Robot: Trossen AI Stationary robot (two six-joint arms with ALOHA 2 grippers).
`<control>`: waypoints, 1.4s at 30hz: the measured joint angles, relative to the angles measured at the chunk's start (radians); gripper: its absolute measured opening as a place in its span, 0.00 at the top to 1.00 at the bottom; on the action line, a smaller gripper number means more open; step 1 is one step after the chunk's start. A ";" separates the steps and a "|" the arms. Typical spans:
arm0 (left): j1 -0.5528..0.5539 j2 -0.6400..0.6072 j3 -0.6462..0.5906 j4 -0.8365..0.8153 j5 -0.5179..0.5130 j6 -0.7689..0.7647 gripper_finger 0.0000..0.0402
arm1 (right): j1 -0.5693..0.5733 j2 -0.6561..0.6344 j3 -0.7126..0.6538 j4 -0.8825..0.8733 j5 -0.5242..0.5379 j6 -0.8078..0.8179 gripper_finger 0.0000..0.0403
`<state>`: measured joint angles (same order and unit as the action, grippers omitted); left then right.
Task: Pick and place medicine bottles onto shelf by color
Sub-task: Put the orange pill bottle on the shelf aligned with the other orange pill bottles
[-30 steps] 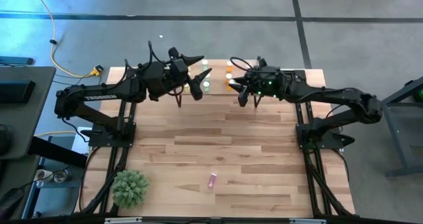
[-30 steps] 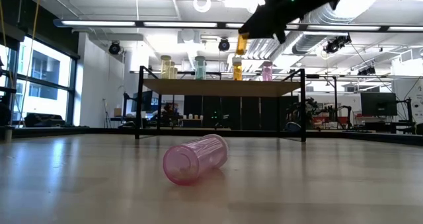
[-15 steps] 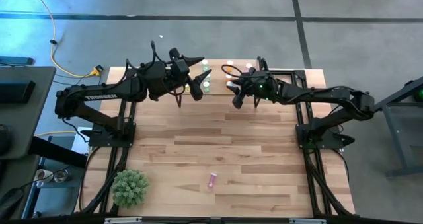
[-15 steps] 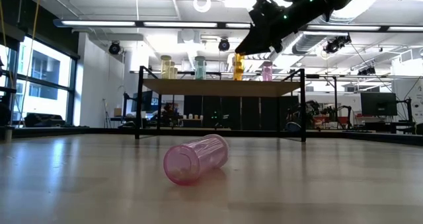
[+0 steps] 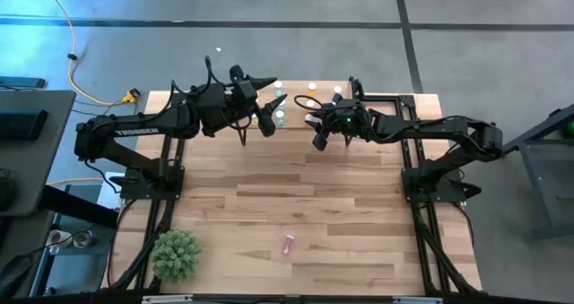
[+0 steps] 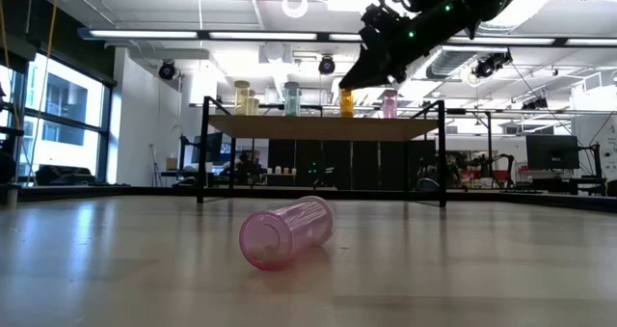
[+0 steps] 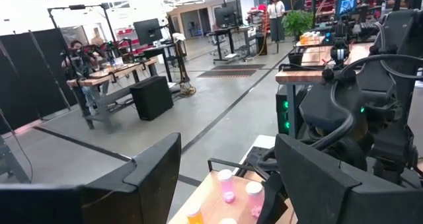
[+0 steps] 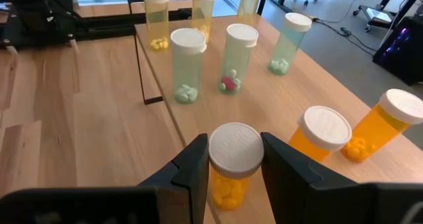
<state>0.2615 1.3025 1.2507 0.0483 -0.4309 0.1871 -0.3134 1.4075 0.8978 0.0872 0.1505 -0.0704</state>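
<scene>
- Right tool (image 8: 234,168) is clamped on a small orange cylindrical medicine bottle with a white cap (image 8: 234,163), held upright over the low light-wood shelf on thin black legs (image 8: 218,112) at the far edge of the wooden plank worktop (image 5: 305,205).
- Step in hand, by my read: placing this orange bottle with the orange group. Two other orange white-capped bottles (image 8: 353,131) already stand on the shelf just beside the held one.
- Also on the shelf: three green-tinted white-capped bottles (image 8: 234,59) in the middle, three yellow ones (image 8: 198,9) towards the left arm's end.
- In the low view the right arm comes down from above to the shelf top; can't tell whether the bottle base touches the board yet.
- Next move calls for: lower until the base seats flat, spread the fingers just enough to clear the cap, lift straight up. Little room to the neighbouring orange bottle, so any sideways drift could tip it.
- Left tool (image 7: 218,178) hovers at the shelf's other end, fingers apart, holding nothing.
- One pink translucent bottle (image 6: 285,231) lies on its side near the worktop's near edge, well apart from the shelf, not yet sorted.
</scene>
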 joint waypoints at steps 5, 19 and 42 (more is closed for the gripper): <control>0.000 0.000 0.000 0.000 0.000 0.000 0.42 | -0.001 0.000 0.000 0.000 0.001 -0.002 0.73; 0.000 0.000 0.000 -0.021 0.000 0.000 0.42 | 0.000 0.000 0.000 -0.001 0.034 -0.001 0.72; 0.000 0.001 0.000 -0.023 0.001 0.000 0.42 | 0.000 0.000 0.030 -0.010 0.055 0.001 0.60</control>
<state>0.2615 1.3033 1.2503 0.0257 -0.4301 0.1867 -0.3134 1.4075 0.9275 0.0769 0.2054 -0.0697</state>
